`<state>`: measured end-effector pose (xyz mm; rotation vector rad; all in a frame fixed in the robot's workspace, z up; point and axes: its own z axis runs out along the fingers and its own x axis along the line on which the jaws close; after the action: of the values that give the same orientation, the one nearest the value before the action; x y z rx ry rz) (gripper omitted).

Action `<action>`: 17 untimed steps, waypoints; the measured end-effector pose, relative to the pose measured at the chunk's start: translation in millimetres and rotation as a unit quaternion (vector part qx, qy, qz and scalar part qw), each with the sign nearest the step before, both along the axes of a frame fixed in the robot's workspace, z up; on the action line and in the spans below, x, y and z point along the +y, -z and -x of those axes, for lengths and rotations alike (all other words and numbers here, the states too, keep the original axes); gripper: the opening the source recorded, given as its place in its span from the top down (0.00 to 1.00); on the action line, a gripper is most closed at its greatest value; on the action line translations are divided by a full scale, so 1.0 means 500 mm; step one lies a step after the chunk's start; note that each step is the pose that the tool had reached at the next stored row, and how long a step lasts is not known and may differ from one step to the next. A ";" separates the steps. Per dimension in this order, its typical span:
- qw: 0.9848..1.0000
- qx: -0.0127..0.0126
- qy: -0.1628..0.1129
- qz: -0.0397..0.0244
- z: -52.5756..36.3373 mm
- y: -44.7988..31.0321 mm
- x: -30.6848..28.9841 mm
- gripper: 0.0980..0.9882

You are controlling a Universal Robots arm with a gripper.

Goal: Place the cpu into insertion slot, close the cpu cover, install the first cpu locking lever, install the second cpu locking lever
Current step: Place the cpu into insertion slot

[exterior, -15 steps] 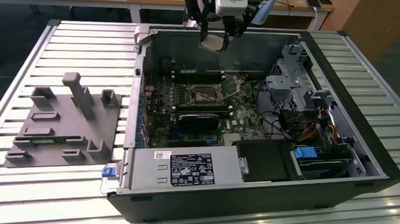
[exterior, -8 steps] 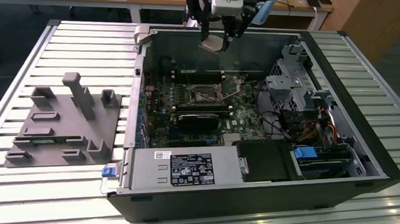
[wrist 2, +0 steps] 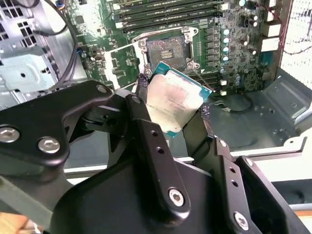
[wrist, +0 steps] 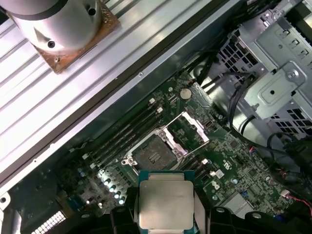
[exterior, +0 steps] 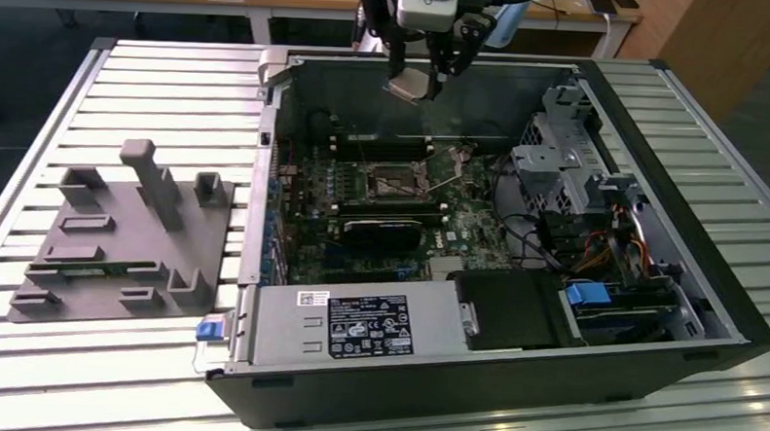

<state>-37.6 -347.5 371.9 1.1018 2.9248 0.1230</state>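
Observation:
My gripper [exterior: 420, 79] hangs over the far wall of the open computer case, shut on the cpu [exterior: 413, 86]. In both wrist views the cpu [wrist 2: 174, 105] [wrist: 165, 204] is a square silvery chip pinched by its edges between the two black fingers [wrist 2: 146, 126]. Lower down on the green board lies the insertion slot [exterior: 397, 185] [wrist 2: 165, 48] [wrist: 155, 155], a dark square socket with a metal rim and nothing in it. The cpu cover [wrist: 189, 129] [wrist 2: 121, 62] stands swung open beside the slot. The cpu is well above the slot and touches nothing on the board.
A grey power box [exterior: 354, 326] with a label fills the case's near side, with a black block [exterior: 381, 237] between it and the slot. A metal drive cage [exterior: 556, 174] and cables stand at the exterior view's right. A grey fixture [exterior: 124, 233] sits on the slatted table.

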 end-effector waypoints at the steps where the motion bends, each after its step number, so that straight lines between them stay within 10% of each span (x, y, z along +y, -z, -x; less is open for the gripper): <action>1: 1.000 0.000 0.005 0.000 0.000 0.000 0.000 0.51; 17: 0.997 0.000 0.078 0.000 0.000 0.003 0.002 0.51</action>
<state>-37.5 -346.7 370.3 1.3231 2.8249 0.1201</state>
